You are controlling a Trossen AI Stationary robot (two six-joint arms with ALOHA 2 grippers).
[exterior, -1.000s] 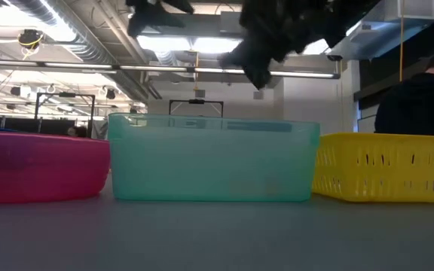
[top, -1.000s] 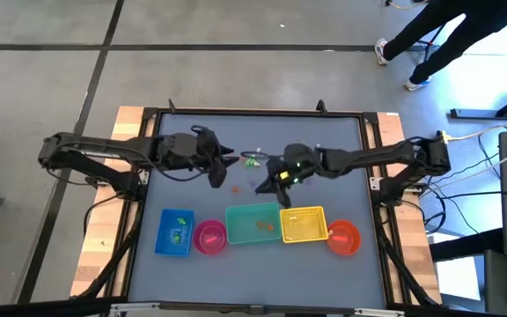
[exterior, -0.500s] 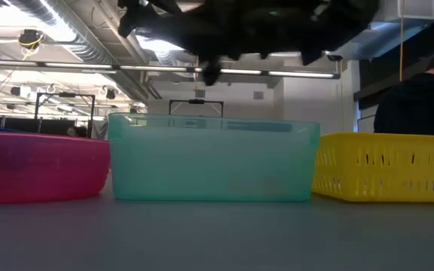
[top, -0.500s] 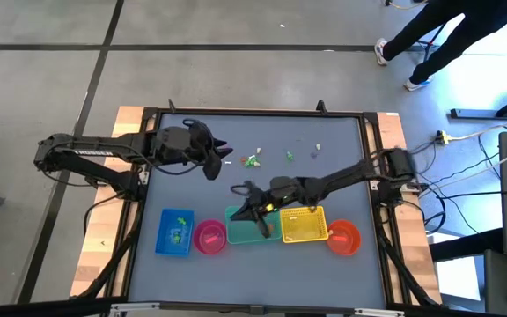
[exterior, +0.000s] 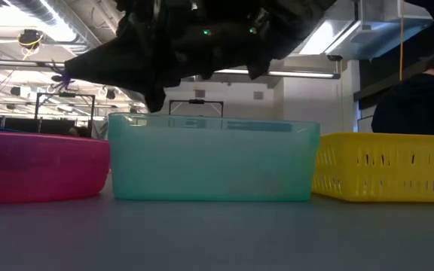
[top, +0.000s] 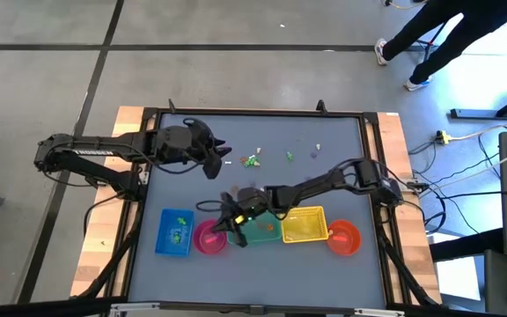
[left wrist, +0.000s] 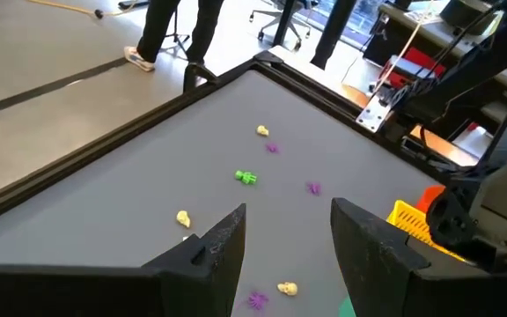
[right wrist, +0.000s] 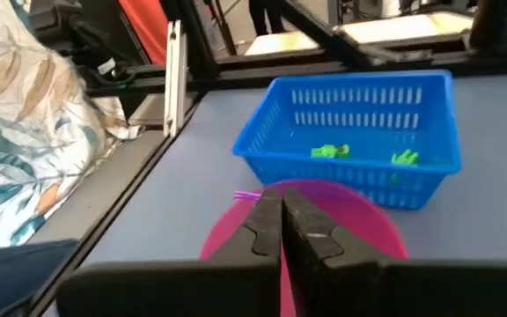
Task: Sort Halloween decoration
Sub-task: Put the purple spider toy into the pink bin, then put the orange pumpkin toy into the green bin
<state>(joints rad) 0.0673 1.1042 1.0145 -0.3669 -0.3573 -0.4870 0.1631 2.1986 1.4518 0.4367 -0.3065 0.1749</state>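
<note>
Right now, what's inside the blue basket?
Two small green trinkets lie on the floor of the blue basket, seen from the right wrist. The near wall hides part of the floor, so anything more there cannot be seen.

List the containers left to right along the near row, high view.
blue basket → pink bowl → teal bin → yellow basket → orange bowl
</note>
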